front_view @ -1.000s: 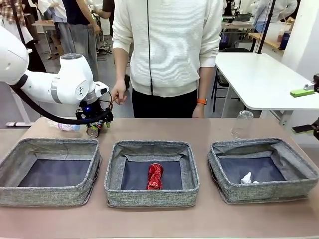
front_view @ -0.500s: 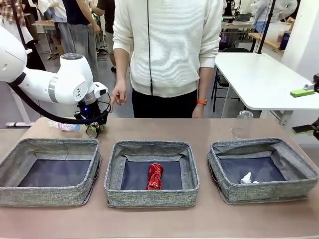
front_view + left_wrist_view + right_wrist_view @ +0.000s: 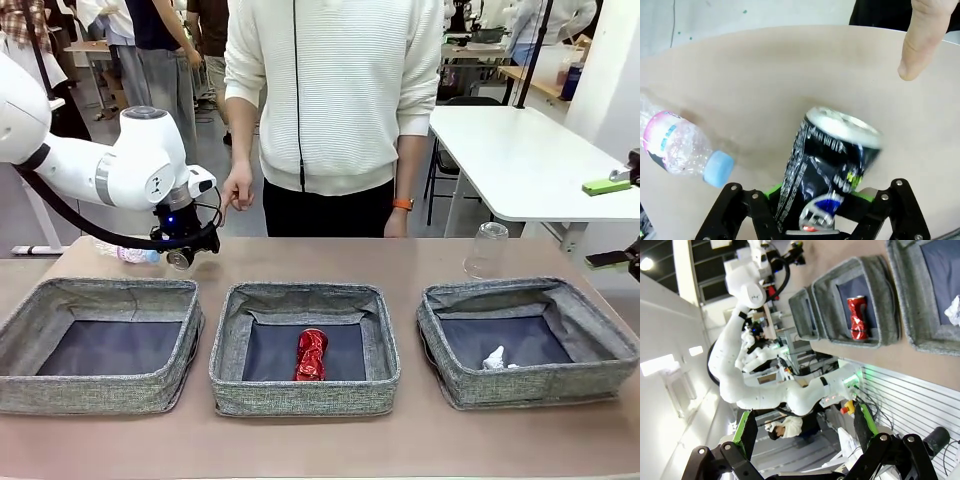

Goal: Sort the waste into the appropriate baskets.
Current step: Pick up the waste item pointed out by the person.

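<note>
1. Baskets, nearest row, three grey woven ones side by side on the table [image 3: 420, 440]. The left basket [image 3: 100, 292] shows its dark bottom. The middle basket [image 3: 305, 392] has the dented red can [image 3: 311, 354] lying on its floor. The right basket [image 3: 530, 388] has the crumpled white paper wad [image 3: 493, 357] toward its front.
2. Off at the side, the right gripper [image 3: 802, 430]: jaws spread wide, nothing between the green pads [image 3: 746, 432].
3. Just behind the left basket's far right corner, the left gripper [image 3: 183, 256]: jaws closed on the crushed dark printed can [image 3: 825, 160], gripped low on its body, top end tilted away from the wrist. Whether the can touches the table, cannot tell.
4. The clear plastic bottle with blue cap [image 3: 685, 147] lies on its side on the table near the held can, cap toward it, not touching.
5. The clear plastic cup [image 3: 486, 250] stands upside down behind the right basket, well apart from the arm.
6. Far edge: a person in a white sweater. One hand [image 3: 238, 188] hangs near the left gripper, above it, with a finger [image 3: 920, 40] pointing down beyond the can.
</note>
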Controlling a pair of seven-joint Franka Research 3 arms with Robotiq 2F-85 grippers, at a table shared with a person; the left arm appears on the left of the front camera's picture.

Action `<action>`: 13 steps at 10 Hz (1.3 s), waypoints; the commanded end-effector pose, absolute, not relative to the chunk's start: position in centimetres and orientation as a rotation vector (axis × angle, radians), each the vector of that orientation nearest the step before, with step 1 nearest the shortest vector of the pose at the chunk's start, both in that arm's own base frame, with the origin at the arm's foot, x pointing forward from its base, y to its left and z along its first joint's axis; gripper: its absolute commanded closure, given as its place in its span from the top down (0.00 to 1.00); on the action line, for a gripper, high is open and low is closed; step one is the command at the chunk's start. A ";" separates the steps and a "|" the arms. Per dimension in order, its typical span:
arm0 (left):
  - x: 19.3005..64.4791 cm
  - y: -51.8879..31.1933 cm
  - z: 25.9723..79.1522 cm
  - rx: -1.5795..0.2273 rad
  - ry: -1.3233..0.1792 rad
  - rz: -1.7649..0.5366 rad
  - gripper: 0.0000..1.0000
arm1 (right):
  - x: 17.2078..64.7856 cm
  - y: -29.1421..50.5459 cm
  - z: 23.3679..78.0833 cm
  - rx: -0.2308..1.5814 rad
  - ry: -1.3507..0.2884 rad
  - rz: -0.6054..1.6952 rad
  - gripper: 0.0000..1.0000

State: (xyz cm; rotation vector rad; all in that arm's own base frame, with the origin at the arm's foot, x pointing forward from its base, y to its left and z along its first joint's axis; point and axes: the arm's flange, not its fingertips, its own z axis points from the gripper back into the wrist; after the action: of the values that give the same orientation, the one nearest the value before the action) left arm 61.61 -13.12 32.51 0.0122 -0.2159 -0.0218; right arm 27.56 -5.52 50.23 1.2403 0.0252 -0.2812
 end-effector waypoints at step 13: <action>43.1 -11.9 53.7 -0.063 -0.185 0.231 0.00 | 27.9 -5.4 50.4 1.246 0.003 -0.270 1.00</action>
State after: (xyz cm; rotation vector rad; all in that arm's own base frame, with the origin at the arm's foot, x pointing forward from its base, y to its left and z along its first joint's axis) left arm 37.65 -11.26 56.27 -0.0641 -0.2343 0.2185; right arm 27.53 -5.54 50.28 1.2404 0.0234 -0.2808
